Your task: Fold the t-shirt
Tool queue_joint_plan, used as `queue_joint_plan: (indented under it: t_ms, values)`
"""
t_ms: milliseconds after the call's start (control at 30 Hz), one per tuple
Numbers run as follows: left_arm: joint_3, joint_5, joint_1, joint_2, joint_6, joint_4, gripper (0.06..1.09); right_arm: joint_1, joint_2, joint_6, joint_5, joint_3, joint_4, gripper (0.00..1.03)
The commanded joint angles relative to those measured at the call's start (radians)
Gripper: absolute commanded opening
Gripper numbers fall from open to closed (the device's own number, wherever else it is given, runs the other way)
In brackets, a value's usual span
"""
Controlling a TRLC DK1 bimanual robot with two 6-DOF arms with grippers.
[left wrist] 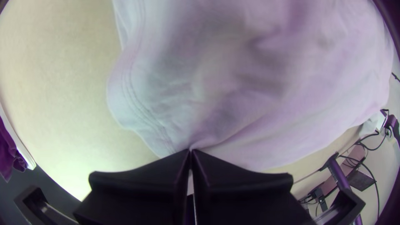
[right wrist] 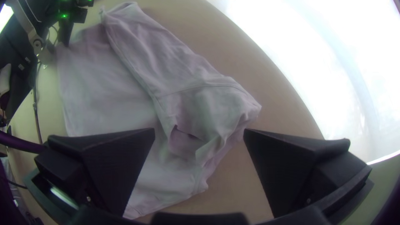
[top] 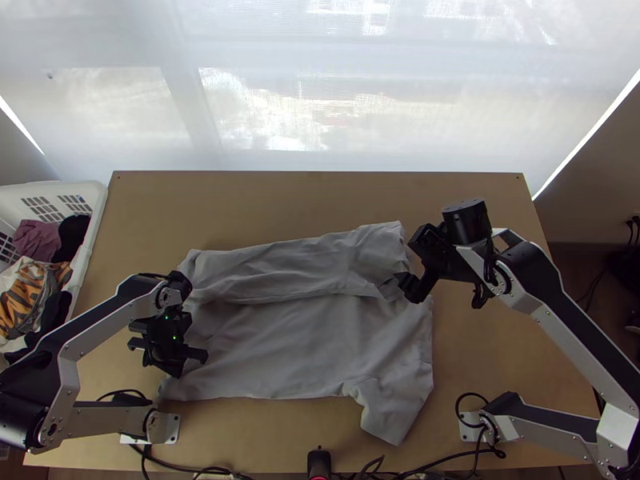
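- The grey t-shirt (top: 280,344) lies on the worktop (top: 496,352) between the arms, mostly spread, its far side folded inward in a long, wrinkled strip; one sleeve (top: 392,408) sticks out towards the near edge.
- The left gripper (top: 200,356) is pressed together, pinching a bit of the t-shirt near its left end.
- The right gripper (top: 406,286) is spread wide above the folded strip's right end.
- Left of the worktop, a white basket (top: 98,210) holds crumpled clothes (top: 36,296).
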Motion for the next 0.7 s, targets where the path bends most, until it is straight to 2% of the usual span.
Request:
queue_joint_plan:
  t_ms: [0, 167, 400, 667]
  values:
    - [0.009, 0.006, -0.002, -0.003, 0.012, 0.011, 0.09, 0.013, 0.009, -0.001, 0.000, 0.034, -0.022, 0.99]
    - [0.068, 0.005, 0.009, -0.037, 0.004, -0.014, 0.09, 0.087, 0.000, -0.006, 0.000, 0.054, -0.126, 0.99]
    - [0.091, 0.005, 0.012, -0.051, 0.002, -0.031, 0.09, 0.337, -0.153, -0.031, 0.002, -0.107, -0.318, 0.99]
    - [0.082, 0.006, 0.026, -0.072, -0.008, -0.029, 0.09, 0.487, -0.256, -0.012, -0.004, -0.210, -0.391, 0.99]
